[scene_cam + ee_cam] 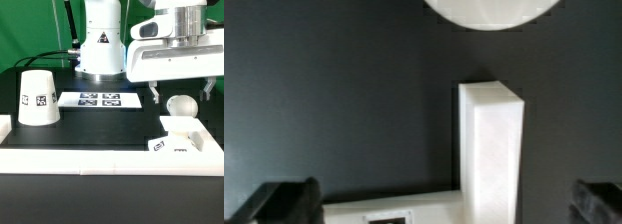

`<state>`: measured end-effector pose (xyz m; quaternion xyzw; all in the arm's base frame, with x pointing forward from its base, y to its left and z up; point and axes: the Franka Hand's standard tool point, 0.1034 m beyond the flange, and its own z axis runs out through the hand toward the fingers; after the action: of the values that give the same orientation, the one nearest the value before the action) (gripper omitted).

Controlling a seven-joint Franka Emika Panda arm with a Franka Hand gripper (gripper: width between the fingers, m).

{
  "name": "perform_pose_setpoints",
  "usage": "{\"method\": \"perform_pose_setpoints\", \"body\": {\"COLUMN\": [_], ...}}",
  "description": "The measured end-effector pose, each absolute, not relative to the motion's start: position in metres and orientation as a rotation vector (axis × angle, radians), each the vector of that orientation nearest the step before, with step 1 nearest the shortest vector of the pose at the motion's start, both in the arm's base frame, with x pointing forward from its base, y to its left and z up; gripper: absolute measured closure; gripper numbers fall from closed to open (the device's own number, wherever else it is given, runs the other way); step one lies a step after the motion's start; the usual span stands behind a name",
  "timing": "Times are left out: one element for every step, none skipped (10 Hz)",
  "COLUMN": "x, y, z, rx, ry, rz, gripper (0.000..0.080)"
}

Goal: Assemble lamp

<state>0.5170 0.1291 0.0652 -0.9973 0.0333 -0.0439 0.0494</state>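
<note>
The white lamp shade [36,98] stands wide end down on the black table at the exterior view's left, with tags on its side. The round white bulb [181,105] lies at the right, just behind the white lamp base [180,130], which bears a tag [158,147] at its front. My gripper [180,93] hangs open and empty above the base, nearer the front wall than the bulb. In the wrist view the gripper [441,212] is wide open, with the bulb [491,10] a short way ahead. Below is a white bar [491,140] and a tagged white ledge [388,212]. I cannot tell base from wall there.
The marker board [100,99] lies flat at mid-table in front of the robot's white body [102,45]. A low white wall [90,158] runs along the table's front, with a side arm [5,125] at the exterior view's left.
</note>
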Motion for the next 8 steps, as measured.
{"method": "perform_pose_setpoints", "body": {"x": [0.514,0.502,0.494,0.492,0.490,0.489,0.489,0.489], "y": [0.133,0.145,0.153,0.159,0.162,0.160,0.156,0.156], "z": [0.065,0.062,0.060,0.061,0.060,0.058,0.056,0.056], "rx": [-3.036,-3.037,-3.040,-3.041,-3.042,-3.045,-3.046,-3.046], "ry": [0.119,0.102,0.073,0.053,0.010,-0.034,-0.078,-0.077], "rz": [-0.134,-0.120,-0.109,-0.108,-0.107,-0.105,-0.112,-0.111], "gripper": [0.0101,0.0101,0.0101,0.0101,0.0101,0.0101,0.0101,0.0101]}}
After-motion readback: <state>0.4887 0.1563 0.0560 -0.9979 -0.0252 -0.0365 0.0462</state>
